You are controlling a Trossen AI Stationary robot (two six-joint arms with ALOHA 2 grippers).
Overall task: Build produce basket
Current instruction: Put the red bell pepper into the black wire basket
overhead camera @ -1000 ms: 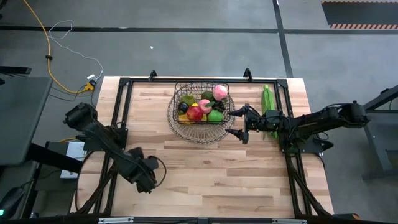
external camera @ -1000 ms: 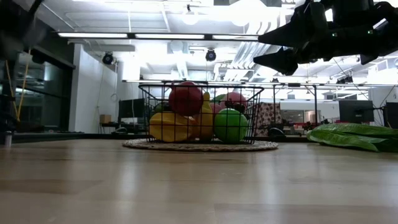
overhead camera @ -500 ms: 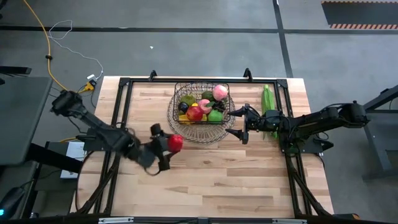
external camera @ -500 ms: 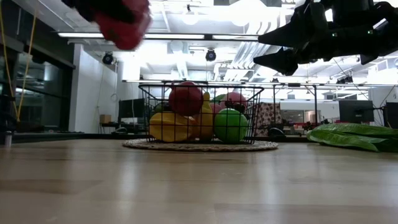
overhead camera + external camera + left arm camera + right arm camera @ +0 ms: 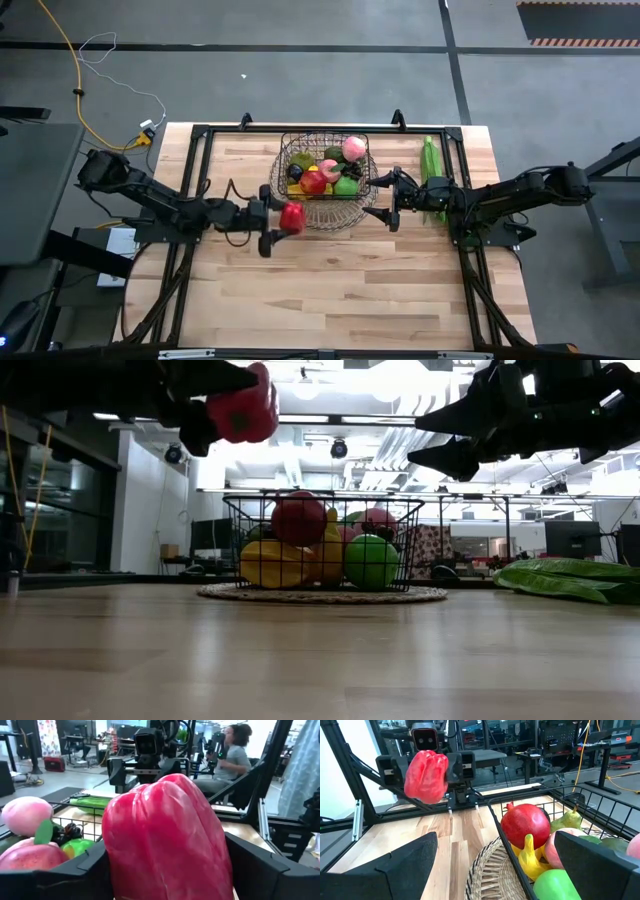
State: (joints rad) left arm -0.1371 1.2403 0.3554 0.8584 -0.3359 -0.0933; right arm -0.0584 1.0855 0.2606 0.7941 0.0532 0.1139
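Note:
My left gripper [image 5: 284,221] hangs above the table just near-left of the basket [image 5: 325,181], shut on a red pepper [image 5: 292,217], which also shows in the low view [image 5: 243,410] and the right wrist view [image 5: 426,776]. The dark wire basket [image 5: 320,545] stands on a round woven base and holds several fruits: red apple, pink peach, green apple, yellow pieces. My right gripper [image 5: 384,200] is open and hovers at the basket's right rim, touching nothing. A long green husk [image 5: 431,165] lies flat on the table to the right of the basket. My left gripper pinches the red pepper between its two fingers [image 5: 75,870], one on each flank of the pepper [image 5: 117,855]. The fingers come level from the table's left. The pepper is lifted clear, well above the table top and higher than the basket rim [image 5: 243,410].
Bare wood lies across the near half of the table [image 5: 340,290]. My right arm [image 5: 500,195] reaches in from the right edge over the husk's near end. A person [image 5: 232,750] sits in the room beyond the table.
My left gripper has swung from the near-left part of the table toward the far edge and the right, up to the basket, carrying the red pepper with it. The right arm has kept still.

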